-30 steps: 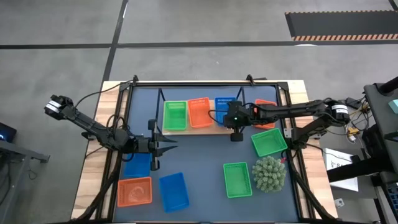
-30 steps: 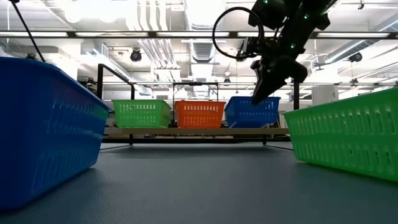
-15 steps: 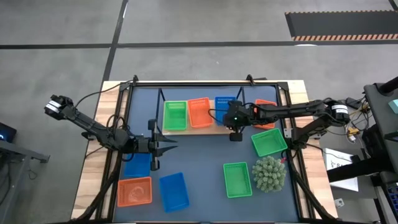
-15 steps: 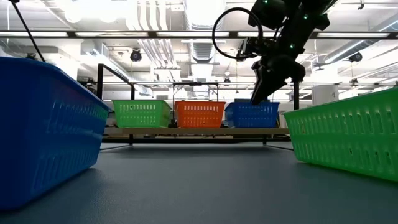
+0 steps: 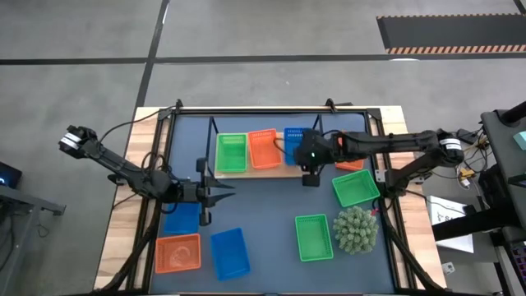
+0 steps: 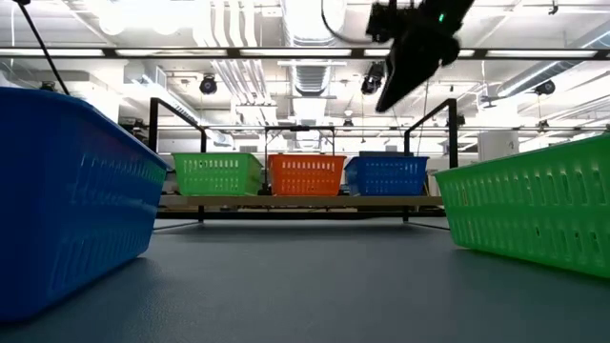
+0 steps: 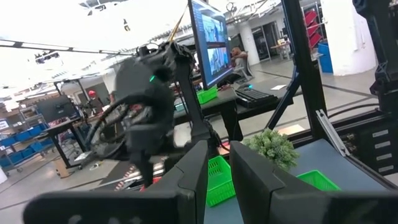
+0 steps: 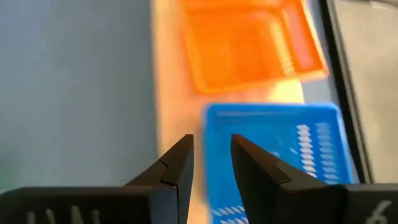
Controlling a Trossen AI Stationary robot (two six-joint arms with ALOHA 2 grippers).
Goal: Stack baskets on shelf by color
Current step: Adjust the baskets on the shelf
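The shelf [image 5: 271,171] stands at the table's far side. On it, left to right, rest a green basket [image 5: 232,153], an orange-red basket [image 5: 263,148] and a blue basket [image 5: 294,141], each on its bottom. My right gripper [image 8: 211,152] hangs above the blue basket's near end [image 8: 280,149], fingers a little apart and empty; in the low view the right gripper [image 6: 389,95] is well above the baskets. My left gripper [image 7: 219,155] waits at the table's left, level, fingers nearly together and empty.
Loose on the mat: a blue basket [image 5: 182,218] under my left gripper, an orange-red one [image 5: 177,252], a blue one [image 5: 230,252], two green ones [image 5: 314,237] [image 5: 355,187], an orange-red one [image 5: 351,156] under my right arm, and a plant ball [image 5: 355,230].
My right gripper has lowered the tilted blue basket until it lies level on the shelf's right end. It has then let go and risen straight up. The basket stays on the shelf beside the orange-red one.
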